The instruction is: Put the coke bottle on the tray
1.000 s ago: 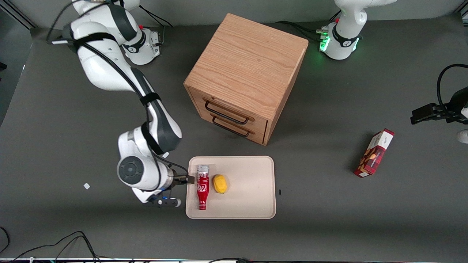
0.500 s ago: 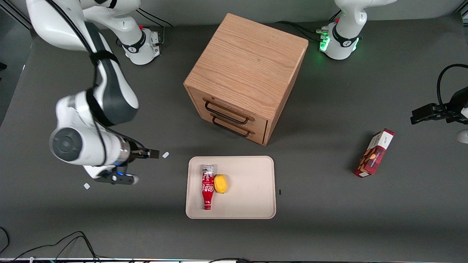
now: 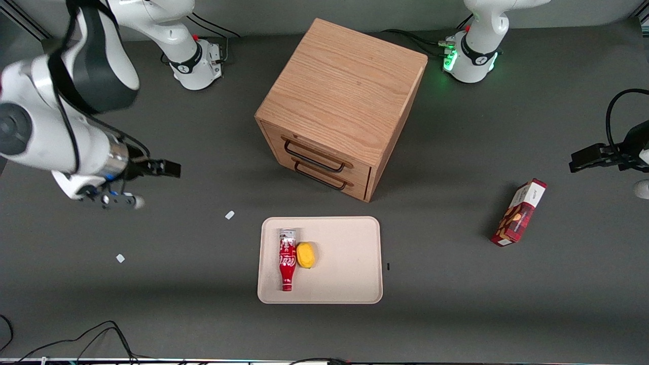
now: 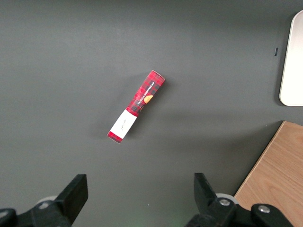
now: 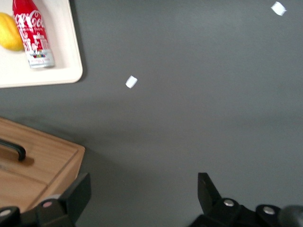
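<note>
The bottle point(image 3: 287, 259) lies on its side on the tray point(image 3: 350, 284), touching a lemon point(image 3: 305, 254). The gripper point(image 3: 171, 168), fingers apart and empty, hangs well apart from the tray. Round, the bottle could roll.

The right arm hung raised over the table toward its own end, its claw point(image 3: 170, 168) empty with fingers point(image 5: 210, 191) spread apart.

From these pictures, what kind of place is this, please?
Probably a robotics lab test bench, not a home. A dark table carries staged props: a wooden drawer cabinet, a tray holding the coke bottle, and a snack box. The open gripper hangs above the table, away from the tray.
</note>
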